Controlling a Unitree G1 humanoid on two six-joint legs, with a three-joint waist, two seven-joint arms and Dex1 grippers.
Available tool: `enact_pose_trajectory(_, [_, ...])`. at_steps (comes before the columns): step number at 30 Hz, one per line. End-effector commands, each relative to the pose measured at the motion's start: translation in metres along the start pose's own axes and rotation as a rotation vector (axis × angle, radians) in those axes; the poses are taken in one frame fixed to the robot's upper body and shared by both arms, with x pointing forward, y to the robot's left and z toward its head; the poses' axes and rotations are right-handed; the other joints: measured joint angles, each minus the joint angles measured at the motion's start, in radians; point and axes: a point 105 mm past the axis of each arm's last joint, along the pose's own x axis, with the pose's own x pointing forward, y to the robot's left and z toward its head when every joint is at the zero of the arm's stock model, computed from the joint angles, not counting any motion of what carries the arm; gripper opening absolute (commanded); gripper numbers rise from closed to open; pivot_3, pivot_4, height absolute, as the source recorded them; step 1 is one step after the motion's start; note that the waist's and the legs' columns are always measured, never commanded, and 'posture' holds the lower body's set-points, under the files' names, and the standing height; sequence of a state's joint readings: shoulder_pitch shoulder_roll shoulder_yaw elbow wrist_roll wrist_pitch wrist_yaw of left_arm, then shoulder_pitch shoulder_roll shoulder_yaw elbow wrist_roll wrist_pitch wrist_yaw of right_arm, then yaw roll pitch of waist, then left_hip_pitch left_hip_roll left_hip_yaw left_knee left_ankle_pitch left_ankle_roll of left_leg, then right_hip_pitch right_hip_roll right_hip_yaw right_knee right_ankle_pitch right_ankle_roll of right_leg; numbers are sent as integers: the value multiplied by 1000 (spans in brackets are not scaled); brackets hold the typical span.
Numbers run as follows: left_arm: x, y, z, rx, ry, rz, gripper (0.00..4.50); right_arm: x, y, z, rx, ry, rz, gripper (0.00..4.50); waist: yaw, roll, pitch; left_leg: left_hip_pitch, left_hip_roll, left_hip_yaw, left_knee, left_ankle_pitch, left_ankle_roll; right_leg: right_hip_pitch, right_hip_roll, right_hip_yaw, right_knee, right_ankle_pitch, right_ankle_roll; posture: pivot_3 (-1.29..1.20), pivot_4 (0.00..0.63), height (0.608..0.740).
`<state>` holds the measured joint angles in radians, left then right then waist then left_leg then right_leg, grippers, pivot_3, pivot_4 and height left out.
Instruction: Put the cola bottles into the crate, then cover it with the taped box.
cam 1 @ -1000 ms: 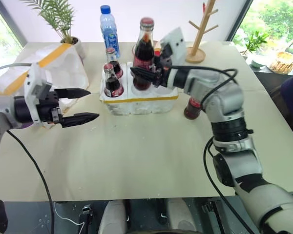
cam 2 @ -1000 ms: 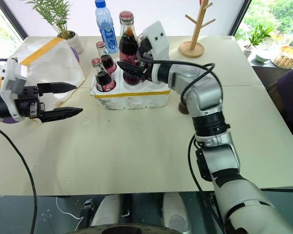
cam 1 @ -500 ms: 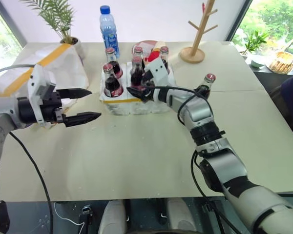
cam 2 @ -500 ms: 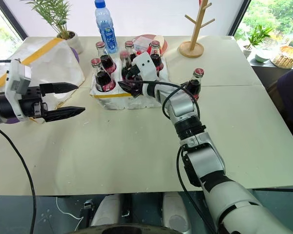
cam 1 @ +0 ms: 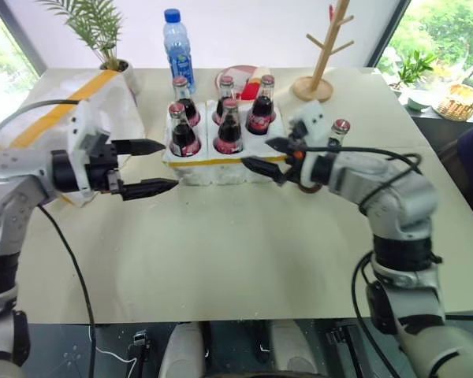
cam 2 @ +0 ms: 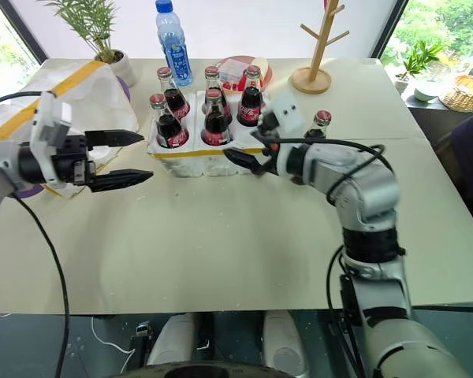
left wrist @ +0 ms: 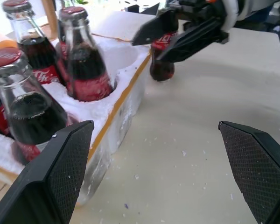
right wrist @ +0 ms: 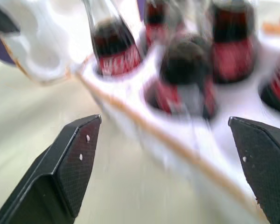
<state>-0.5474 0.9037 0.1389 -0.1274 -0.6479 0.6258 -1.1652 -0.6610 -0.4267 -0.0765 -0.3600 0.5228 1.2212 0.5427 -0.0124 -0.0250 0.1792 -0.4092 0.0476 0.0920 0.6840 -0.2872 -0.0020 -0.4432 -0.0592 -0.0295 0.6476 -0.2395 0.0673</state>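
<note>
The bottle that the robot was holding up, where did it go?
The right hand set that cola bottle into the crate, let go and pulled back, open. Five bottles stand in the crate now. The last bottle stays on the table beside it. The left hand stayed open near the crate, and the taped box didn't move.

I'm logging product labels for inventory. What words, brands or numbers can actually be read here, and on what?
Cola bottles: red labels with white script, too blurred and partial to quote.
Water bottle: blue label, print too small to read.
Taped box: no readable text in view.
Crate: yellow tape band, no lettering visible.
</note>
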Motion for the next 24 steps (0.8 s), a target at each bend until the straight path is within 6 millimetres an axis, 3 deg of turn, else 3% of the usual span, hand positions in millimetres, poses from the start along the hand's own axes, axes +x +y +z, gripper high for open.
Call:
enact_pose_trajectory(1, [9,1,10,53,-21,-46,4500,-33,3,-5,49,9,-36,4478,2,0,0,0,0,0,0,0,0,0,0,0,0,0,0,0,150,740])
enact_pose_trajectory(7, [25,1,17,71,-40,-122,4500,-87,-32,-25,36,53,-330,4478,2,0,0,0,-1,0,0,0,0,0,0,0,-1,0,0,0,150,740])
enact_pose_trajectory(10, [30,0,18,78,-46,-143,4500,-99,-50,-32,0,49,-458,4478,-1,0,0,0,-1,0,0,0,0,0,0,0,-1,0,0,0,150,740])
enact_pose_trajectory(14, [34,1,17,83,-45,-155,4500,-88,-60,-25,29,-100,-499,4478,-7,0,0,1,-1,0,0,0,0,0,2,3,0,0,0,0,150,740])
enact_pose_trajectory(24, [32,0,13,118,-13,-141,4500,-50,-88,-23,37,-208,-542,4478,-1,0,0,0,0,-1,0,0,0,0,2,3,-1,0,0,0,150,740])
